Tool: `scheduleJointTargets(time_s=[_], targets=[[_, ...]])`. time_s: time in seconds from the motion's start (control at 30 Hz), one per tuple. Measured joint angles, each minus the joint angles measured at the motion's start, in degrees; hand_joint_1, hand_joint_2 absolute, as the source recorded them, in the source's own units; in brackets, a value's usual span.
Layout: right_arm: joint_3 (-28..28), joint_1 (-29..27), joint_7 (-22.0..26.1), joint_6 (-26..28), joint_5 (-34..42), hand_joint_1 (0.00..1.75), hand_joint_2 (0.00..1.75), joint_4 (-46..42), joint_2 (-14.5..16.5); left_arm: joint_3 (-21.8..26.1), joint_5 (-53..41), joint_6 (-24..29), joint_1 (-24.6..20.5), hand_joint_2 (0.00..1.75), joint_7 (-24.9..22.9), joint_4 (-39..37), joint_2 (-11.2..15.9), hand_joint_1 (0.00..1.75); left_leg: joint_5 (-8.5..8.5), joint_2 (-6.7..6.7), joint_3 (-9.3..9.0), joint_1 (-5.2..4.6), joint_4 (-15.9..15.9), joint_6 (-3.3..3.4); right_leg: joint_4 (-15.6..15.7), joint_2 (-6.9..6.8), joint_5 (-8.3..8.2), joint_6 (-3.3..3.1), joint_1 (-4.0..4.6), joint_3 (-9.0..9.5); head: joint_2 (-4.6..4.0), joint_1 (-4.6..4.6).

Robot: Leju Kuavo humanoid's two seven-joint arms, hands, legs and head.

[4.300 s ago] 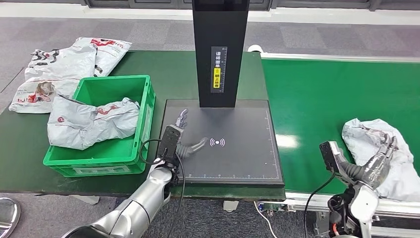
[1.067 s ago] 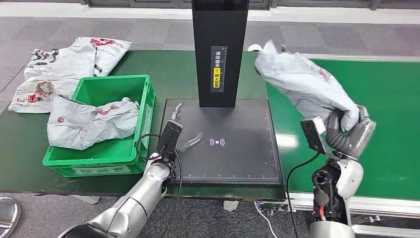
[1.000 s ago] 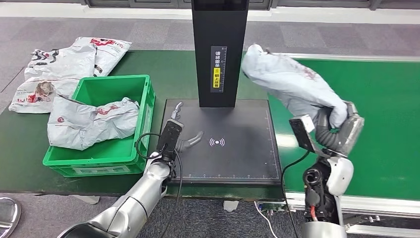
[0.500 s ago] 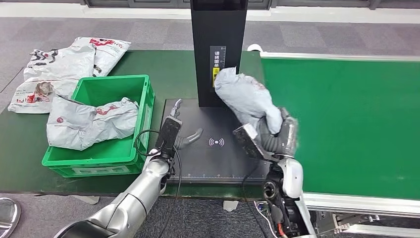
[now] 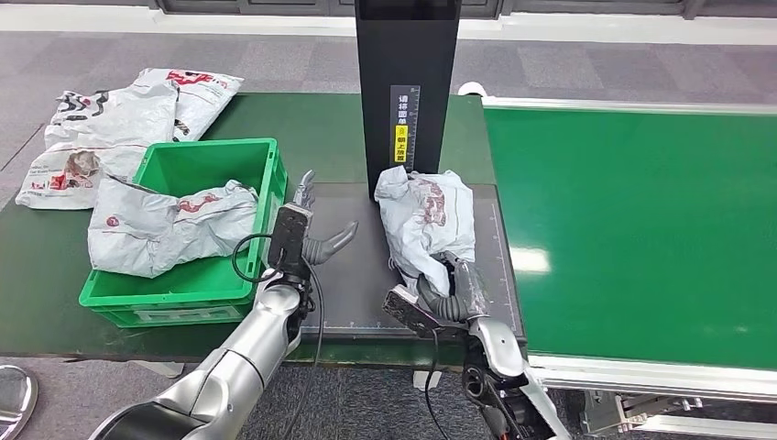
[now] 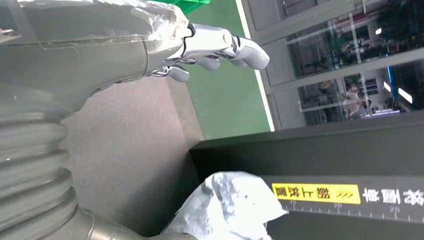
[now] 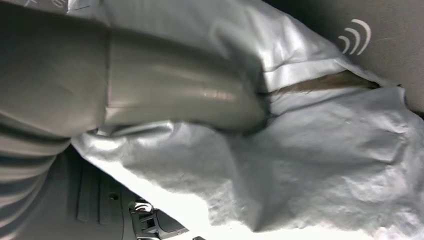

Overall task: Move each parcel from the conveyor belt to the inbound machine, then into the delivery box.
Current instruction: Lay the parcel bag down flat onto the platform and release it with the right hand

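A crumpled grey parcel [image 5: 426, 218] lies on the black scanner pad [image 5: 357, 293] of the inbound machine, its far end against the black column [image 5: 408, 92]. My right hand [image 5: 446, 295] grips the parcel's near end; in the right wrist view the thumb [image 7: 190, 100] presses into the parcel [image 7: 320, 165]. My left hand [image 5: 309, 234] hovers open over the pad's left edge, fingers spread, between the green delivery box [image 5: 271, 183] and the parcel. The left wrist view shows its fingers [image 6: 220, 45] apart and the parcel [image 6: 230, 205] beside the column [image 6: 325, 160].
Another grey parcel [image 5: 169, 225] lies in the green box. Several more parcels [image 5: 119, 115] are piled on the dark green table at the far left. The green conveyor belt [image 5: 641, 202] runs along the right of the pad.
My right hand has carried the parcel from the belt leftward and lowered it onto the scanner pad. My left hand has shifted a little left, toward the green box.
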State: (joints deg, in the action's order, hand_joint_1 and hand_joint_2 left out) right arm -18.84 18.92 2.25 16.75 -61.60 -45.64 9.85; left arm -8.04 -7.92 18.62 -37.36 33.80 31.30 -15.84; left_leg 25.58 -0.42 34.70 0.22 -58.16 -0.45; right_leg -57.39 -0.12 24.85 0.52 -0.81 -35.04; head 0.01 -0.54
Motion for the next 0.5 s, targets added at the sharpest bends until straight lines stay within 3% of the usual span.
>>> scheduleJointTargets(time_s=[0.33,0.5], targets=[[-0.9,0.0,1.2,1.2,2.0,0.0,1.75,0.0,-1.0,0.1,0.7,0.5,0.0,1.75,0.6,0.7,0.3,0.0,-0.01,0.02,-0.05,0.0,0.0,0.0,0.0,0.0,-0.01,0.0,0.0,0.04,0.0,-0.01],[-0.8,-1.0,6.4,5.1,8.0,0.0,1.75,-1.3,-1.3,0.3,2.0,1.6,0.4,1.75,2.1,1.6,0.3,0.0,-0.01,0.01,-0.04,0.0,0.0,0.0,0.0,0.01,-0.02,0.02,0.0,0.03,0.01,-0.01]])
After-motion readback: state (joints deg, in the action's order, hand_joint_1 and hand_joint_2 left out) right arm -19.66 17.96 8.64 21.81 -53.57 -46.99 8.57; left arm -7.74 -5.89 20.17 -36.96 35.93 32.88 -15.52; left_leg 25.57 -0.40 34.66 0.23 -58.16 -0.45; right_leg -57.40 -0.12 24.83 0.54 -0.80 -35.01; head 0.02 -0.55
